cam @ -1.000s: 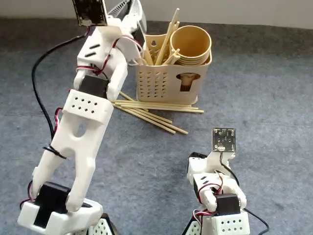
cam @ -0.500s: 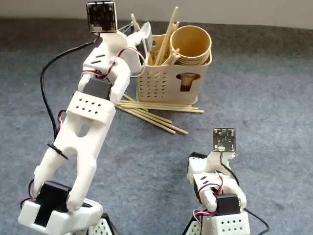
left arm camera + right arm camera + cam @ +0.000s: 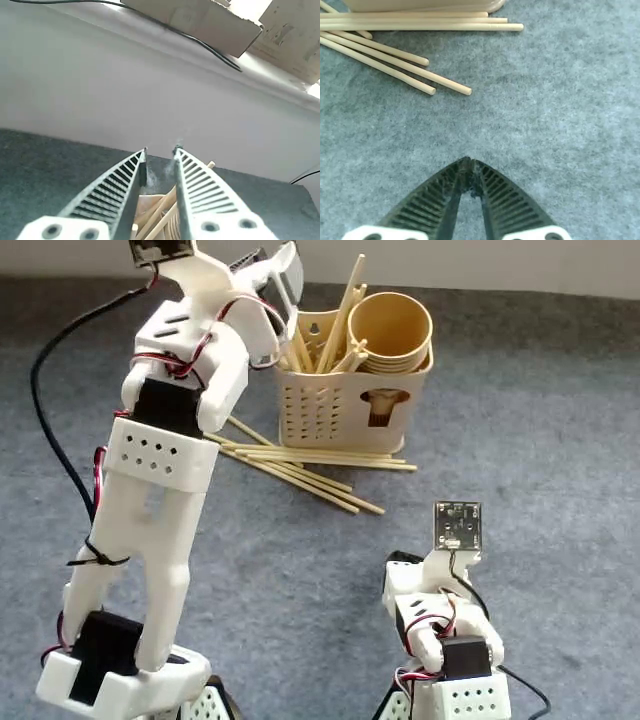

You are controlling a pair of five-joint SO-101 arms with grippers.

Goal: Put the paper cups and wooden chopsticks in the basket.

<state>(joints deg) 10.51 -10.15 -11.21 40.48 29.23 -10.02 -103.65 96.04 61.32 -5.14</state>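
Pointing down at the grey tabletop [image 3: 560, 460], the right claw [image 3: 470, 181] is pinched tight and empty. Beyond it, loose wooden chopsticks [image 3: 320, 455] lie along the front of the basket [image 3: 345, 410], where stacked paper cups [image 3: 392, 330] and more chopsticks stand. Farthest, the left claw [image 3: 159, 152], raised beside the basket's corner, is parted narrowly, holding nothing.

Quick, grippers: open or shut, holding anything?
Left gripper: open, holding nothing.
Right gripper: shut, empty.
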